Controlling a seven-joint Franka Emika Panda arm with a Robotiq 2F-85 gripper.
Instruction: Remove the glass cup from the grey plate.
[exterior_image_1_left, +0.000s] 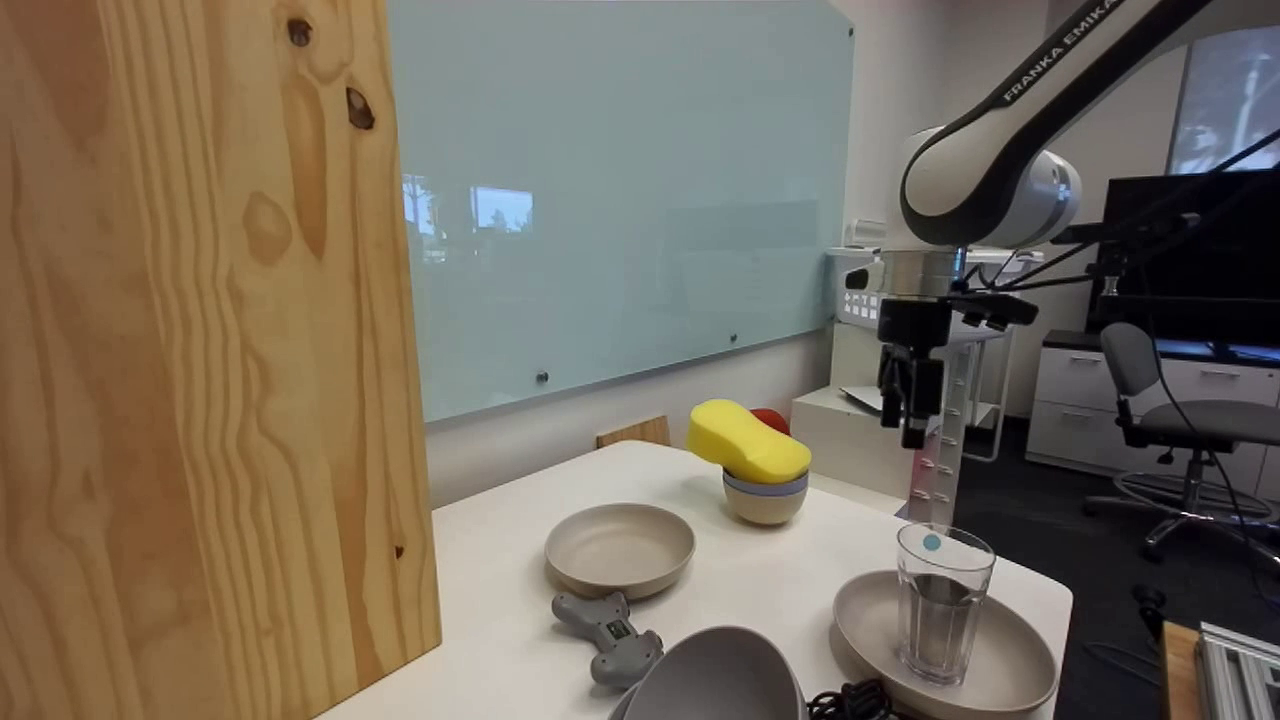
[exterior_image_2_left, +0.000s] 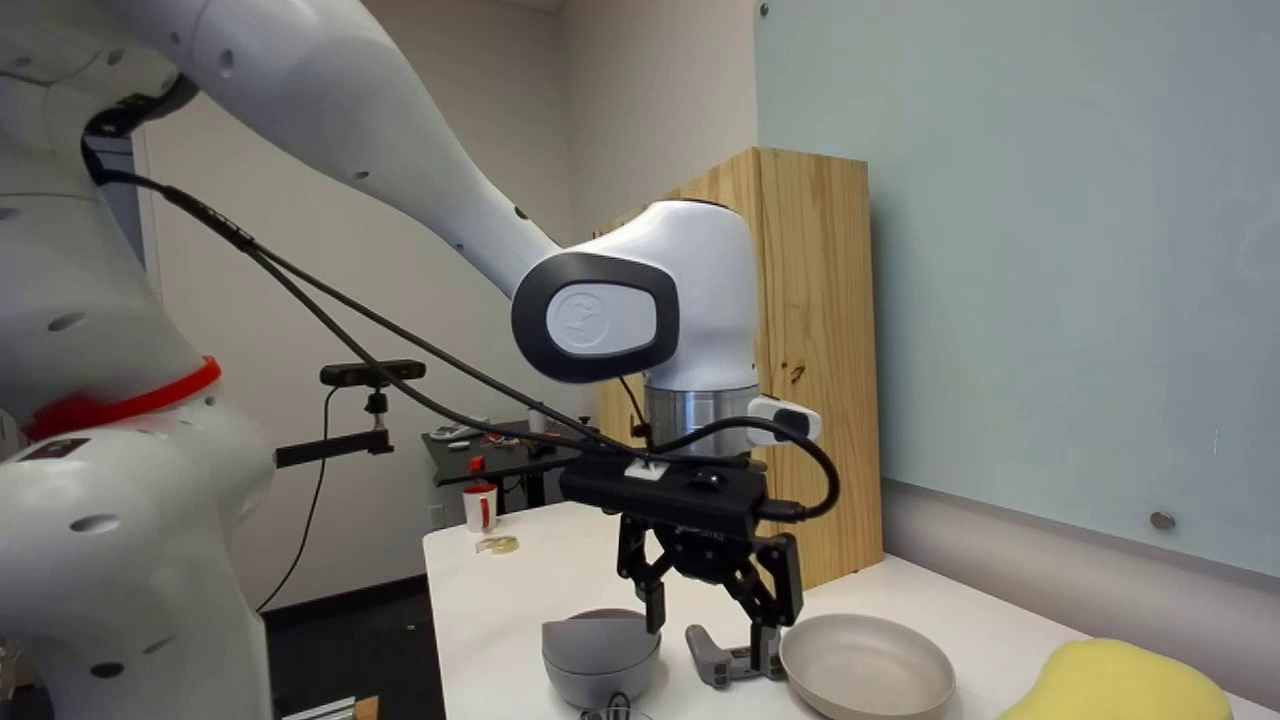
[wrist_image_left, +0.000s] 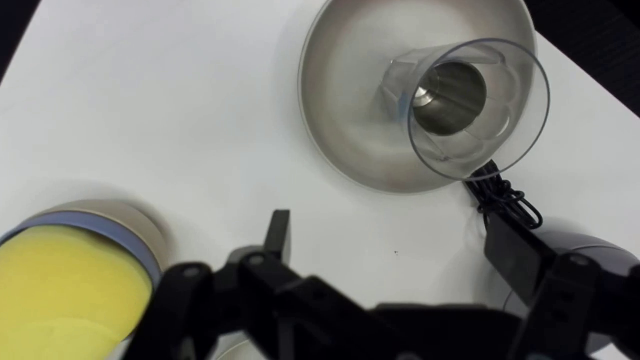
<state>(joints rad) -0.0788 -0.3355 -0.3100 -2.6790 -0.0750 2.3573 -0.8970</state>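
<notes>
Rounded white arm (exterior_image_1_left: 1060, 90), lettered "FRANKA EMIKA" upper right; red band (exterior_image_2_left: 150, 402), far left; black cables (exterior_image_2_left: 205, 213); jointed black tool (exterior_image_2_left: 710, 632).

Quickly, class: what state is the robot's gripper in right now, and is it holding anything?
Gripper: open, holding nothing.

Bare table (wrist_image_left: 200, 145) is leaving a lane between the grey plate (wrist_image_left: 345, 137), near one corner, and the bowl (exterior_image_1_left: 767, 504) under the sponge (exterior_image_1_left: 745, 440). Along the robot-side edge, a cable (wrist_image_left: 496, 196) and dark bowls (exterior_image_2_left: 597, 655) are narrowing passage; the glass cup (exterior_image_1_left: 940, 615) is sticking up from the plate.
</notes>
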